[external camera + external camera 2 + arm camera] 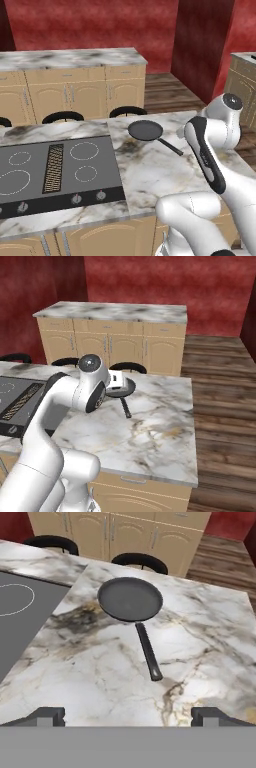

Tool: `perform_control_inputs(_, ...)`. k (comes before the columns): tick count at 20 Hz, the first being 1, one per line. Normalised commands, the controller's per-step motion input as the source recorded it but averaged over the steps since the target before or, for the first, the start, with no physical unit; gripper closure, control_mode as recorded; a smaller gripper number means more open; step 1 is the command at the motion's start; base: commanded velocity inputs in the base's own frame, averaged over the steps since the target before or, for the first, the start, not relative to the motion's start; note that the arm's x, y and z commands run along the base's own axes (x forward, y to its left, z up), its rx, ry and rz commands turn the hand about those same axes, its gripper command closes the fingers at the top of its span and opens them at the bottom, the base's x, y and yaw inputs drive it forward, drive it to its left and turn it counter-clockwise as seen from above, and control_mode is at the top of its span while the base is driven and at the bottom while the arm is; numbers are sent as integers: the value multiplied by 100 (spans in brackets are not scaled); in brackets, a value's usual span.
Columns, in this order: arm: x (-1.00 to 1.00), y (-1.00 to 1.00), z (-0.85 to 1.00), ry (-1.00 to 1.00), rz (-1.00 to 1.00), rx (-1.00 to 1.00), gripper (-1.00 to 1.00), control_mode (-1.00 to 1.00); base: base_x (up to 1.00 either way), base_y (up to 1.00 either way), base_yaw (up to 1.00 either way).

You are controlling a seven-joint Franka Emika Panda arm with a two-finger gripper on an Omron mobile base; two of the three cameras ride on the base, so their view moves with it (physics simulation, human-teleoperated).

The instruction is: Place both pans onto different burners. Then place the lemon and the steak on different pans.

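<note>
1. Looking at one pan (130, 599) on the marble counter (210, 642), beside the cooktop (60, 167), off any burner.
2. My gripper (128, 716) hangs short of it, jaws spread wide, empty.
3. Pan's probably rigid and head-heavy, so I'd grab the thin handle (149, 651) near the bowl.

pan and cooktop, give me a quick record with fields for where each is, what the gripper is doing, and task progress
pan: on the marble counter, right of the cooktop, empty, handle pointing toward the robot
cooktop: dark grey, set in the counter, vent grille down its middle
burners: white rings, none with a pan on it
gripper: open, above the counter, short of the pan handle, holding nothing
progress: this pan not yet on a burner
</note>
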Motion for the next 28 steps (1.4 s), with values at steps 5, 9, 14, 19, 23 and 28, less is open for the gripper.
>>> perform_control_inputs(5, 41, 0, -35, 2, 1, 0, -100, -100, 0, 0, 0)
perform_control_inputs(9, 34, 0, -35, 6, 0, 0, -100, -100, 0, 0, 0)
perform_control_inputs(14, 25, 0, -34, 8, 0, 0, -100, -100, 0, 0, 0)
perform_control_inputs(19, 18, 0, -30, 8, 0, 0, -100, -100, 0, 0, 0)
perform_control_inputs(23, 18, 0, -26, 3, 1, 0, -100, -100, 0, 0, 0)
perform_control_inputs(28, 12, 0, -20, 0, 4, 0, -100, -100, 0, 0, 0)
